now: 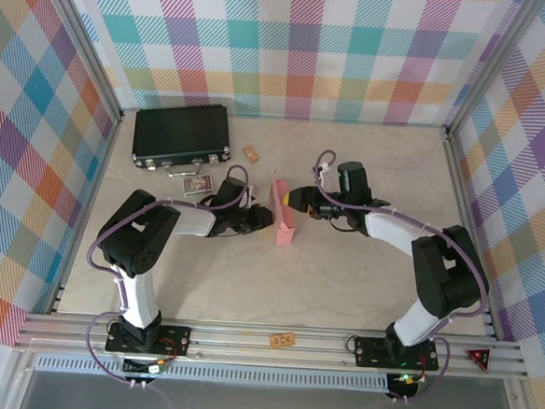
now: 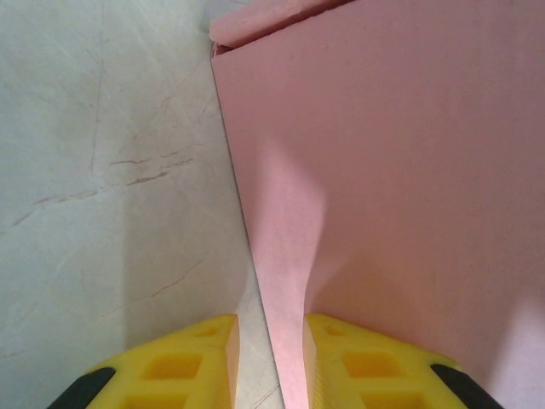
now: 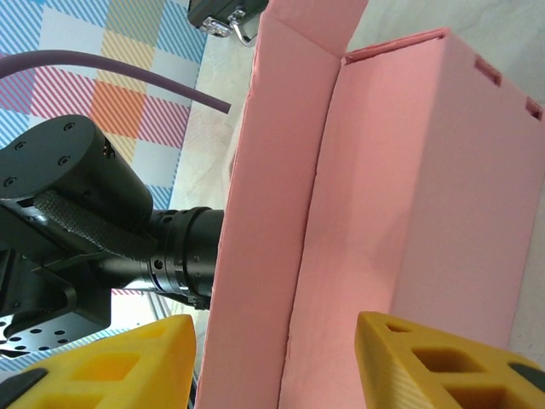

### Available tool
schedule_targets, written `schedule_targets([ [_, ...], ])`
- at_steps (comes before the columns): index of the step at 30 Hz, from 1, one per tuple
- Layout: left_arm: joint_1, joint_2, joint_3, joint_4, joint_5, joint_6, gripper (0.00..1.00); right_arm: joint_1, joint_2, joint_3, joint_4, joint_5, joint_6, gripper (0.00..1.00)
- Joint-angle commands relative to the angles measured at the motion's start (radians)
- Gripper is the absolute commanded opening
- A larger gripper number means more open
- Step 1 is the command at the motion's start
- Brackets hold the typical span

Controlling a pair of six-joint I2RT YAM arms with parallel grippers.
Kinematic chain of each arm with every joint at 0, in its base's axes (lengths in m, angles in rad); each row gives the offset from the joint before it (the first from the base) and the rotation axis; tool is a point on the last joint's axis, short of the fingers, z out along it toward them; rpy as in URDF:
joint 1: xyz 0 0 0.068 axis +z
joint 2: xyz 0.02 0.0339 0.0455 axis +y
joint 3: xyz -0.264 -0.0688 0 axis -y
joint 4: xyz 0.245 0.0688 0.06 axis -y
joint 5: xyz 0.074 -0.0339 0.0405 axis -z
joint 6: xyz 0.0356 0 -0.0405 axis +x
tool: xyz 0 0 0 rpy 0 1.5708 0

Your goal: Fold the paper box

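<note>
The step in hand looks like raising and creasing a side wall of the box (image 1: 282, 216), which stands on edge in the middle of the table (image 1: 361, 276), between the two grippers. The left gripper (image 2: 271, 341) is at the edge of one panel, its fingers (image 2: 192, 362) part open and not pinching the card. Its grip, once closed, should be the anchor: firm, but not hard enough to dent the card. The right gripper (image 3: 277, 341) stands half-wide astride the fold where a wall meets the larger panel. I cannot tell whether its pads (image 3: 426, 358) press the card. To do this well, I would close it squarely on the crease line, not across the panel face. It should then turn the wall about that line in a slow arc while the left steadies the box against the table, so the thin card bends at the score and not beside it. Counted from the near edge: one tan tag (image 1: 282, 340) on the rail (image 1: 198, 335), two grippers, one box, one small card (image 1: 197, 184), one tan block (image 1: 251, 152), and one black case (image 1: 182, 135) at the far left.
</note>
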Motion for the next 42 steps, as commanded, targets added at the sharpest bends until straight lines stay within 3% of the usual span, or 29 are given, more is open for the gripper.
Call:
schedule_targets([
  [1,0.014,0.024,0.034,-0.065,-0.064,0.011,0.27,0.005,-0.083,0.044,-0.101,0.054,-0.065,0.53],
  [9,0.016,0.015,0.116,-0.182,-0.144,0.033,0.27,-0.007,-0.129,0.057,-0.372,0.392,-0.099,0.51],
  [14,0.018,0.056,0.201,-0.230,-0.132,0.070,0.27,-0.005,-0.085,-0.003,-0.358,0.354,-0.106,0.46],
  [30,0.017,0.202,0.441,-0.348,0.002,0.171,0.26,0.078,0.049,-0.122,-0.127,0.261,-0.006,0.45],
  [37,0.020,0.126,0.443,-0.434,-0.125,0.203,0.29,0.108,0.092,-0.115,-0.053,0.270,0.041,0.45],
  [42,0.020,0.030,0.444,-0.530,-0.262,0.258,0.31,0.109,0.027,-0.148,-0.082,0.366,0.053,0.46],
])
